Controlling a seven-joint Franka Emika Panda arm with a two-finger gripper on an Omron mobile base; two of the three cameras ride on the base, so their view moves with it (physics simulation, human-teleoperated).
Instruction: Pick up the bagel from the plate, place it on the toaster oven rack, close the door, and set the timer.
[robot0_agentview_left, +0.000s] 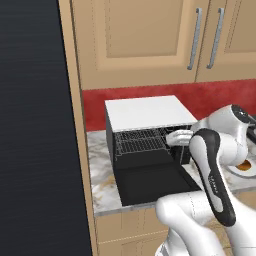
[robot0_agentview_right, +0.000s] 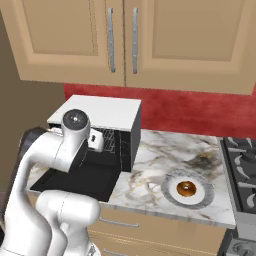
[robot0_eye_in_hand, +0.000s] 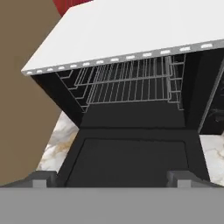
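Gripper (robot0_eye_in_hand: 112, 178), jaws wide and empty, faces the rack (robot0_eye_in_hand: 131, 83) at frame center above the dropped door (robot0_eye_in_hand: 131, 159); bagel (robot0_agentview_right: 186, 189) sits on plate (robot0_agentview_right: 170, 197), lower right in the right base view.

Light is even and flat across all three rendered views, bright with no visible source and no glare on the marble table (robot0_agentview_right: 165, 165) or the upper cabinets (robot0_agentview_left: 140, 40). The oven cavity ahead of the jaws is the darkest area, its wire rack (robot0_eye_in_hand: 131, 83) still crisp. Edges look coarse and slightly soft, without blur or distortion.
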